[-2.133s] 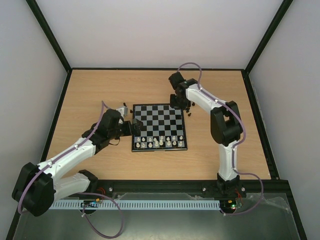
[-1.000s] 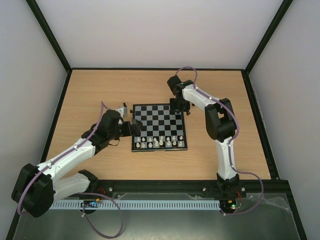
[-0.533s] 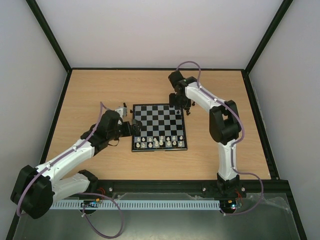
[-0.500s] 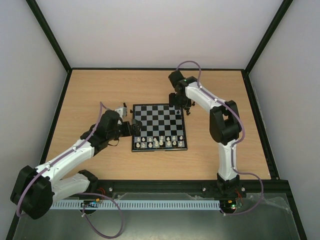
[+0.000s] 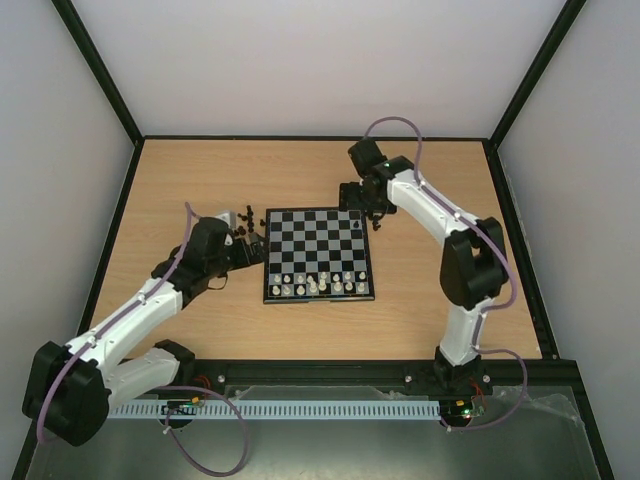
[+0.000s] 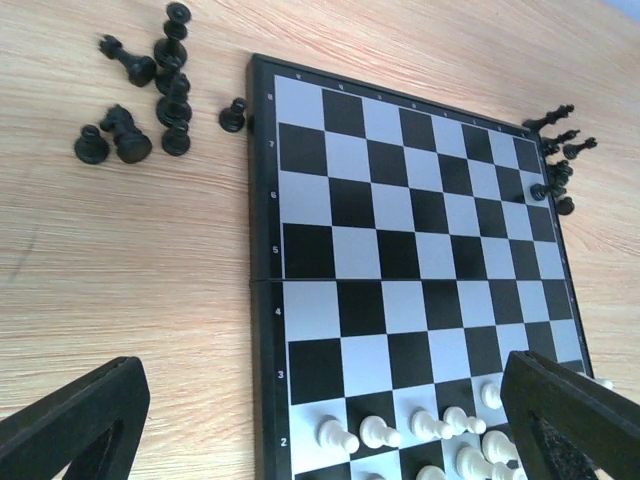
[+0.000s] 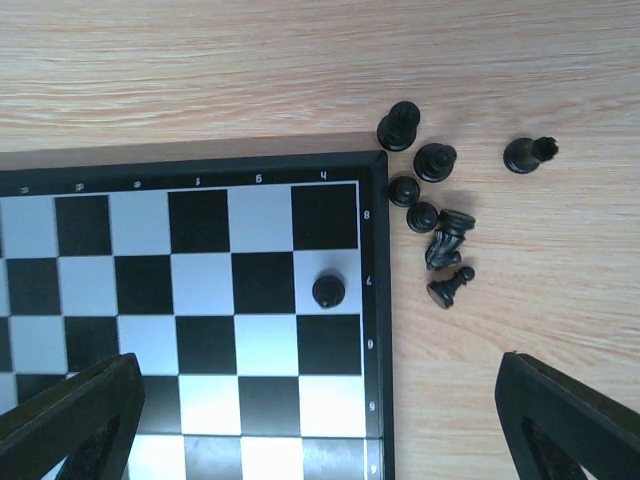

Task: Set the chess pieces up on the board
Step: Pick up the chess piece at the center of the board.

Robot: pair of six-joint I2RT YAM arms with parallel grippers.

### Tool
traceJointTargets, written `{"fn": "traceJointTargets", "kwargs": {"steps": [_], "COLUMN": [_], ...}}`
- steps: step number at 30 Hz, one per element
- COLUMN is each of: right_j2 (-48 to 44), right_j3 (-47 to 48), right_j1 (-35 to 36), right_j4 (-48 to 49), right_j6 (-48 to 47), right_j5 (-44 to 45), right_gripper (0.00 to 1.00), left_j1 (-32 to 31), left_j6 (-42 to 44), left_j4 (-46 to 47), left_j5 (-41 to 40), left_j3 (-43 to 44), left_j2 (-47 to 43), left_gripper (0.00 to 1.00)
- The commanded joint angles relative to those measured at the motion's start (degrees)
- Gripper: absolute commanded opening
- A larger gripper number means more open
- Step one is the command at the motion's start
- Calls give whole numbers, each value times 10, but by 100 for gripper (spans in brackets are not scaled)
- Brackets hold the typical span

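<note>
The board lies mid-table, with cream-white chess pieces lined along its near edge. One black pawn stands alone on a pale square by the board's right border. Loose black pieces lie on the wood just off that corner. My right gripper hovers open above the pawn, holding nothing. Another heap of black pieces lies off the board's far left corner. My left gripper is open over the wood beside the board's left edge, empty.
Light wooden table with a black raised rim and white walls around. The right arm arches over the table's right side. The left arm stretches along the near left.
My right gripper has opened and lifted back, leaving the black pawn standing on the board. My left arm has drawn back a little to the left.
</note>
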Motion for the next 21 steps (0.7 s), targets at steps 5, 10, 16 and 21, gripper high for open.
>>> {"fn": "traceJointTargets", "kwargs": {"steps": [5, 10, 16, 21], "right_j2": [-135, -194, -250, -273], "right_j3": [-134, -202, -261, -279], "right_j1": [-1, -1, 1, 3], "right_j4": [54, 85, 122, 133], "right_j6": [25, 25, 32, 32], "right_j5": [-43, -76, -128, -162], "right_gripper": [96, 95, 93, 92], "left_j1": [29, 70, 67, 69], "left_j6": [8, 1, -27, -30], "left_j4": [-53, -64, -46, -41], "left_j5": [-70, -88, -122, -156], "left_j3": [60, 67, 88, 138], "left_j2": [33, 64, 140, 232], "left_gripper": [99, 99, 95, 72]}}
